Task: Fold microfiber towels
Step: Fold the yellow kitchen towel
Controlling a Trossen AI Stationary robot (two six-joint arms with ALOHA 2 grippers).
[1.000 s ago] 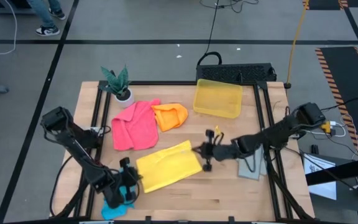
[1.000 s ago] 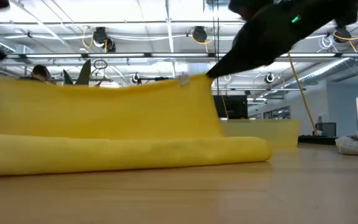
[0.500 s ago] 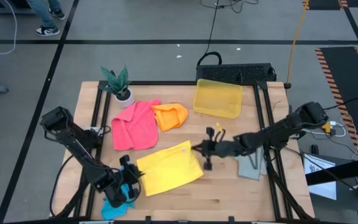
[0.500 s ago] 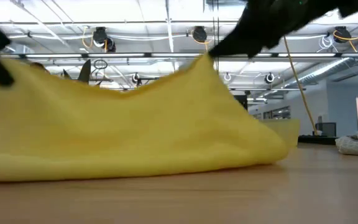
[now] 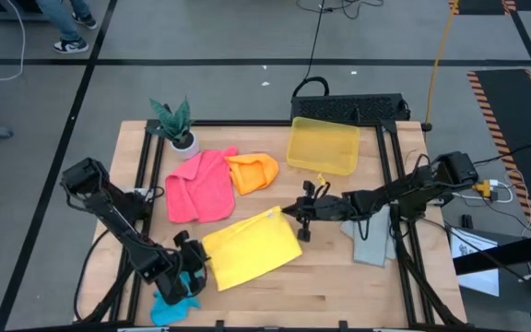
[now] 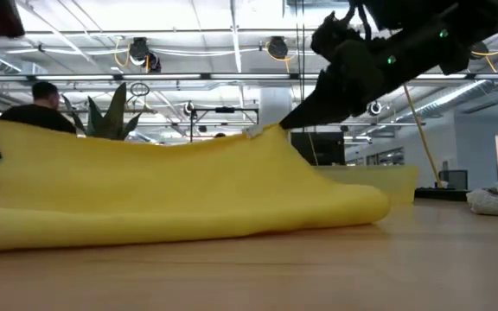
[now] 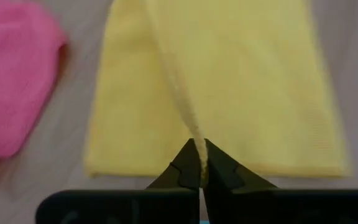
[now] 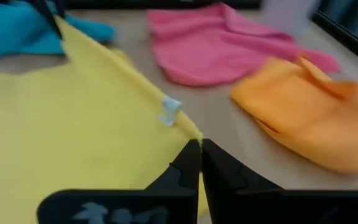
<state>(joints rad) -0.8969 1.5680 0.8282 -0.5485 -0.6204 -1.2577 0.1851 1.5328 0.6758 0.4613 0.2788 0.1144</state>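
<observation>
Both arms are on the yellow towel (image 5: 250, 249), which sits near-centre on the wooden table (image 5: 339, 286). Left gripper (image 5: 192, 259) is at the towel's left edge, fingers pinched closed on the edge; left wrist view shows the yellow hem running straight into the closed tips (image 7: 199, 163). Right gripper (image 5: 295, 218) is at the far-right corner, also clamped on the cloth; right wrist view shows the corner with its small white tag (image 8: 169, 111) just ahead of the closed tips. In the low view the edge between the two grips is lifted off the table and sags in the middle, rest of the towel lying folded under it on the wood. Pink towel (image 5: 200, 185) lies crumpled at far-left of centre, touching the orange towel (image 5: 253, 171) just to its right. Blue towel (image 5: 173, 300) is bunched at the near-left table edge, right under the left gripper. Grey towel (image 5: 372, 244) is at the right side, under the right arm, partly over the table's edge rail. Translucent yellow bin (image 5: 323, 146) sits far-right of centre, well apart from the yellow towel. Potted plant (image 5: 177, 125) is at the far-left corner. Low view also shows a person (image 6: 40, 108) in the room behind the table.
</observation>
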